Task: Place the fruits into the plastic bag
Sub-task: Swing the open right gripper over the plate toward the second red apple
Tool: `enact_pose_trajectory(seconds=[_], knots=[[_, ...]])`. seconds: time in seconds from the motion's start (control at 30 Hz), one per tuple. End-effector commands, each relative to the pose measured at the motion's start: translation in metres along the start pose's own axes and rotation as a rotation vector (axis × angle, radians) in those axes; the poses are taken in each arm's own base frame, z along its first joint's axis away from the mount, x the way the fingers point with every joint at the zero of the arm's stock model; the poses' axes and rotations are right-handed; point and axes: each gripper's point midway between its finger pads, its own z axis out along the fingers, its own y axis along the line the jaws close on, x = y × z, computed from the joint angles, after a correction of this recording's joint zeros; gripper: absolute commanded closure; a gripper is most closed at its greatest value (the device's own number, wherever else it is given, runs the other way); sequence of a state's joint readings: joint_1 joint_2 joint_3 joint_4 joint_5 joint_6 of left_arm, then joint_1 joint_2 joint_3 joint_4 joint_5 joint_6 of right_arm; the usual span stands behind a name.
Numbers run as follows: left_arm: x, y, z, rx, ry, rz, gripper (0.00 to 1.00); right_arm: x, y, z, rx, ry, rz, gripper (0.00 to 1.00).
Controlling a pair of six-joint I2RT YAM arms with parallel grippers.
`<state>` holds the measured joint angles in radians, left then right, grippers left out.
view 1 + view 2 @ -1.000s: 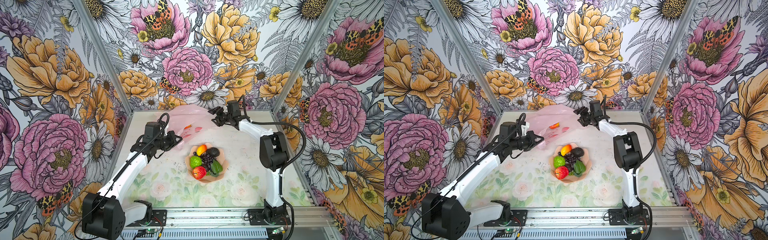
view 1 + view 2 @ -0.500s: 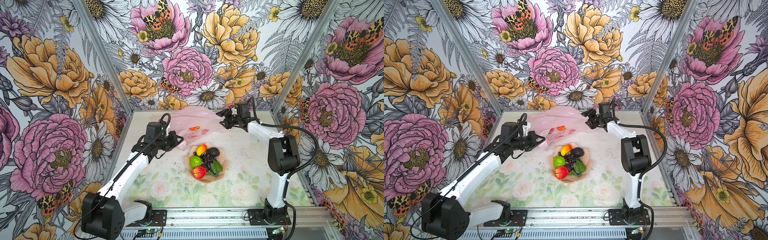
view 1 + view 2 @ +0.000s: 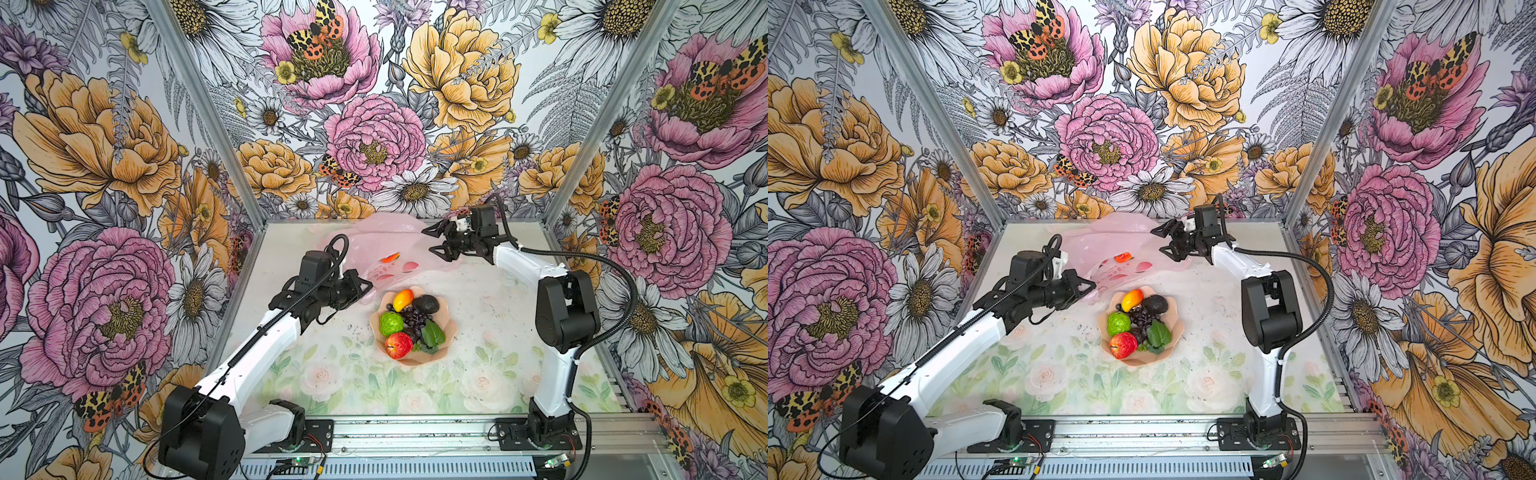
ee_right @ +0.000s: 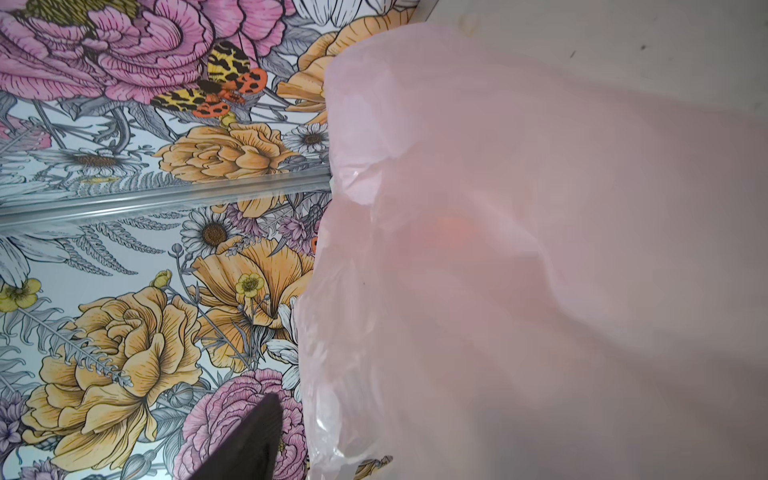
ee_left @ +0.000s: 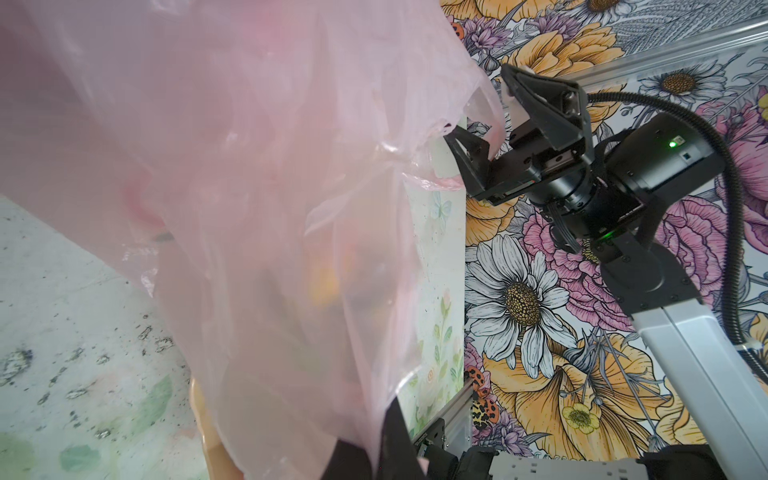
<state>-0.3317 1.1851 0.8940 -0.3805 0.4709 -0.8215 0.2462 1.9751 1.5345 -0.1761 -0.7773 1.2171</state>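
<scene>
The pale-pink plastic bag point(image 3: 382, 243) point(image 3: 1106, 245) lies at the back of the table. My left gripper point(image 3: 365, 286) point(image 3: 1090, 286) is shut on its near edge; the film point(image 5: 249, 166) rises from the dark fingers point(image 5: 395, 436). My right gripper point(image 3: 430, 240) point(image 3: 1160, 240) stands open at the bag's right edge, and a strip of film hangs between its jaws in the left wrist view. An orange-red shape point(image 3: 390, 257) shows through the bag. The fruits sit in the bowl: mango point(image 3: 403, 299), avocado point(image 3: 426, 304), bumpy green one point(image 3: 390, 324), grapes point(image 3: 413, 322), apple point(image 3: 398, 345).
The peach-pink bowl point(image 3: 451, 332) point(image 3: 1177, 328) stands mid-table, just in front of the bag and right of my left gripper. Flowered walls and metal posts close in the back and both sides. In the right wrist view the bag point(image 4: 540, 249) fills most of the picture beside one dark finger point(image 4: 253, 440).
My right arm has swung to the right and its jaws have widened slightly. The left gripper has drawn the bag's edge a little right, toward the bowl, and the bag has shifted with it.
</scene>
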Motion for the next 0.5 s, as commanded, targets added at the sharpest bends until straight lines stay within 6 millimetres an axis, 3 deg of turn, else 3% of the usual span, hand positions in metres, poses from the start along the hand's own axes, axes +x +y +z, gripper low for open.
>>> enact_pose_trajectory(seconds=[0.0,0.3,0.47], knots=[[-0.005,-0.005,-0.004,0.019,-0.051,0.006,1.00,0.028,0.029,-0.015,-0.061,0.059,-0.076,0.24],[-0.009,-0.009,0.002,0.041,-0.069,-0.009,1.00,0.075,0.022,-0.033,-0.075,0.148,-0.105,0.15],[-0.006,-0.010,0.012,0.047,-0.052,-0.012,1.00,0.098,0.016,-0.039,-0.090,0.215,-0.114,0.05]])
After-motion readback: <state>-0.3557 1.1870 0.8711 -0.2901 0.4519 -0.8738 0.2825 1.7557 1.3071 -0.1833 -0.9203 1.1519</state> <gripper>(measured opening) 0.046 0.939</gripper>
